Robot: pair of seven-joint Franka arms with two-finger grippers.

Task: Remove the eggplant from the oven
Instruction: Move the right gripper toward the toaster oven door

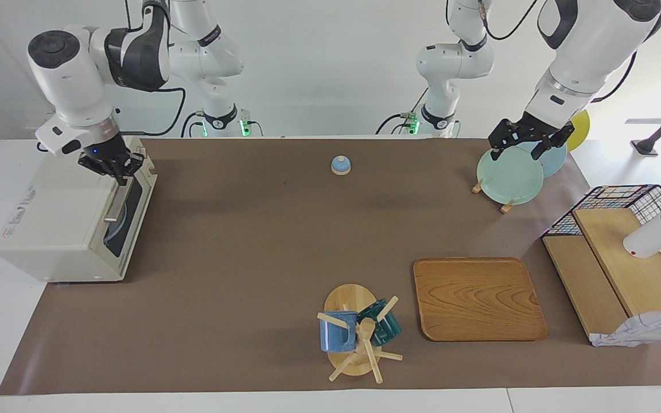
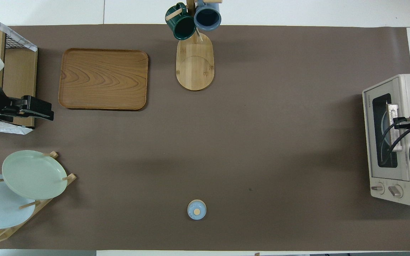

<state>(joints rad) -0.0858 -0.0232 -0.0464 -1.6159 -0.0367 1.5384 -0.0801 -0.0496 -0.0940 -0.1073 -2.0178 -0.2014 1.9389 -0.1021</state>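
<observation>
The oven [image 1: 61, 218] sits at about nine o'clock in the facing view, at the right arm's end of the table. Its door is shut, with the front turned toward the table's middle. The eggplant cannot be seen in either view. The dark glass [image 1: 131, 221] shows only a pale curved rim inside.

The right gripper [image 1: 117, 172] points down at the handle [image 1: 114, 205], near the middle of the bar. It looks to be touching the bar or just above it. Its black body and cable hide the tips, so though it is shut, whether it has hold of the bar cannot be told. In the overhead view it lies across the handle at about three o'clock.

The left arm waits. The left gripper [image 1: 527, 143] hangs in the air at about two o'clock in the facing view, over the green plate [image 1: 509, 178] in its rack. It is spread wide and holds nothing.

A small blue bell [image 1: 341, 165] stands at about twelve o'clock in the facing view, near the robots' edge of the mat. The mug tree [image 1: 356, 335], with a blue mug and a green mug, stands at six o'clock. The wooden tray [image 1: 478, 298] lies just beside it at about five o'clock, toward the left arm's end. A wooden shelf [image 1: 611, 269] with a wire basket stands at about four o'clock, farther from the robots than the plates.
</observation>
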